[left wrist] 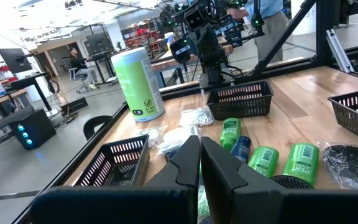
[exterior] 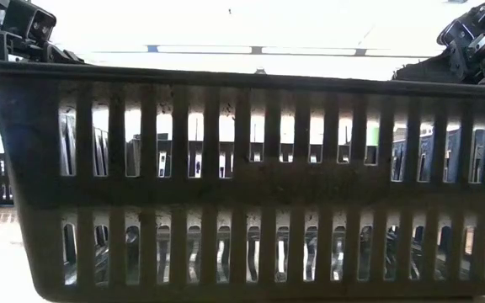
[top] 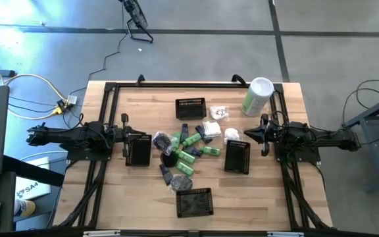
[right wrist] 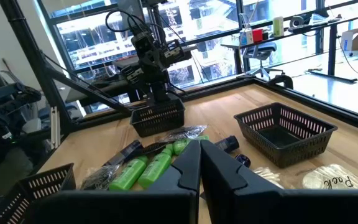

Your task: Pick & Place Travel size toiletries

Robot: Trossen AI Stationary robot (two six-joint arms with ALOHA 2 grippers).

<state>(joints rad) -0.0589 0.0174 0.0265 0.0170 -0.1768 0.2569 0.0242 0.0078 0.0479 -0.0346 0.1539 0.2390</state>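
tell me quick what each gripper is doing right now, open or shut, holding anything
Left gripper: closed, holding nothing, raised at the table's left side.
Right gripper: closed, holding nothing, raised at the table's right side.

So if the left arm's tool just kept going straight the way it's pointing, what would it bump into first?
Probably the right gripper: the left tool, shut, points almost level across the table toward it, above the green bottles and white packets just ahead. Beyond them sits a black basket. Depth is hard to judge.
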